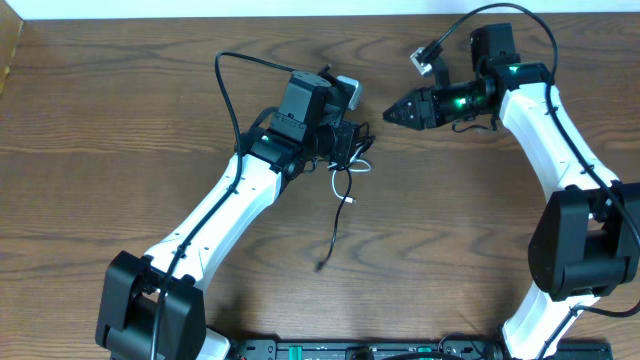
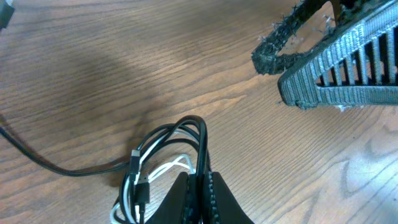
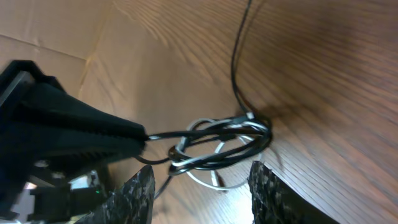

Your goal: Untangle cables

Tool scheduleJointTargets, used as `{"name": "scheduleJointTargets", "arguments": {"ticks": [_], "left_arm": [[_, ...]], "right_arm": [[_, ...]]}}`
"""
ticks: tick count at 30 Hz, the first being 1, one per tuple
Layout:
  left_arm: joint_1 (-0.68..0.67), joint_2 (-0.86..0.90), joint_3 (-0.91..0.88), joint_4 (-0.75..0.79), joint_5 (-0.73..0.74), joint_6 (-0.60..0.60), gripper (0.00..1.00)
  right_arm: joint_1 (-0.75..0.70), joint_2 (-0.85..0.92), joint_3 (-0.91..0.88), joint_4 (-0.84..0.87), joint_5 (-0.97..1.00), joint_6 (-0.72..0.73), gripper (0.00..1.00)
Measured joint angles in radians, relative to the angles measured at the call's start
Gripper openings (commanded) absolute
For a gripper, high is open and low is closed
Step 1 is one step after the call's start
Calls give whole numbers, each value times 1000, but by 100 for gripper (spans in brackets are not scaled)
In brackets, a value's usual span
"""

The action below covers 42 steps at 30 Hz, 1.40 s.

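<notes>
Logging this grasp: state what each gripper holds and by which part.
The left gripper pinches the black cable by strands at the edge of its coil; whether the white cable is caught is unclear. The right gripper is open, holding nothing.

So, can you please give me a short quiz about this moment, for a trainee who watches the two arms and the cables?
1. True or false: the left gripper is shut on the black cable.
2. The right gripper is: A) open, holding nothing; B) shut on a plug; C) shut and empty.
3. What colour is the cable looped together with the black one?
Key: 1 true; 2 A; 3 white, the white cable.
</notes>
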Motion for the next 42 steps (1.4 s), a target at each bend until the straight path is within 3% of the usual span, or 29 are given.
{"name": "scheduleJointTargets", "arguments": {"ticks": [8,17,23,28,37,42], "left_arm": [[12,-2,0,109,23,-78,7],[12,-183,0,153,53,-125,8],[12,-236,0,163,56,-163,7],[12,-256,0,189,56,-172,7],[12,-168,0,104,56,-181,8],[12,-75,0,94,55,-185,9]], "right_arm": [[49,0,0,2,151,123,50],[120,0,0,70,288,57,53],[154,5,0,115,516,267,52],[154,63,0,121,605,356,52],[152,84,1,82,604,342,50],[139,85,2,-47,611,137,53]]}}
